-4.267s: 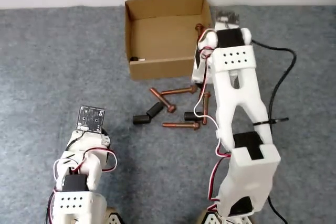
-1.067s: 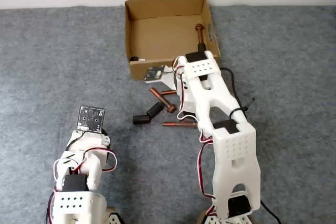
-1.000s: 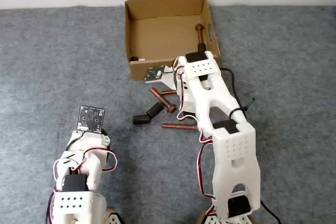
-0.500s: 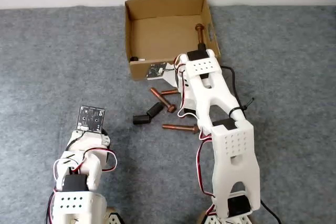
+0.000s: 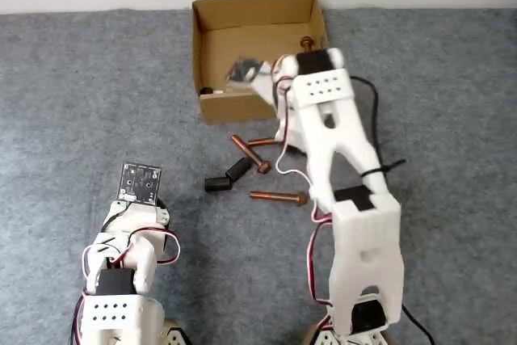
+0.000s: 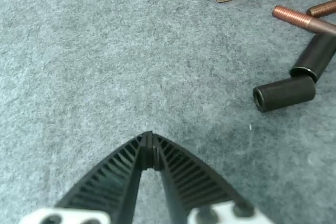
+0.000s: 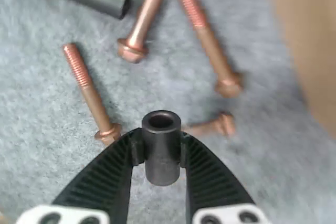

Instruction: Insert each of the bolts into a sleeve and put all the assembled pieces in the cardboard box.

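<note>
R gripper (image 7: 160,140): fingers (image 7: 113,166) pinch a sleeve (image 7: 161,156) by its sides, bore up and unobstructed, prob. so a bolt can go in. Loose bolts (image 7: 89,90) lie on the carpet (image 7: 42,145) under it. L gripper (image 6: 148,139): fingers pressed together, idle low over carpet, near two spare sleeves (image 6: 283,94). Box (image 5: 242,107) sits just beyond the bolts. No legible writing or labels.

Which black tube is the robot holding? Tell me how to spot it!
Find the open brown cardboard box at the far side of the grey carpet; the white right arm's gripper hangs near its front wall. Between its black fingers sits a short black sleeve. Unlike the two black sleeves lying on the carpet, this one is clamped.
</note>
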Action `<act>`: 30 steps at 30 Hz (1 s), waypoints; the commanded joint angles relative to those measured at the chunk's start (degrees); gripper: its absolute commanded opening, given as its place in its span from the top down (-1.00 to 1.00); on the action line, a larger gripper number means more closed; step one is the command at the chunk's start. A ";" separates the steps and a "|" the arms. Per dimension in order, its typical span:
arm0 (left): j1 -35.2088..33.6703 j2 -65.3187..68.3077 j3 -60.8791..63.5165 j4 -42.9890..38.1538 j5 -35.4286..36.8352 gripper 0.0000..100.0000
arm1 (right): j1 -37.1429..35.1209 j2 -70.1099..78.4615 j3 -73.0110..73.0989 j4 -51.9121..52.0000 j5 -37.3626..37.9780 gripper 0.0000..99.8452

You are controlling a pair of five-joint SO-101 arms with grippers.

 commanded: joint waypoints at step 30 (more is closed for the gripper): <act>-0.09 -0.70 -0.31 -1.85 -0.88 0.99 | 17.63 -54.73 25.49 2.51 -35.96 0.98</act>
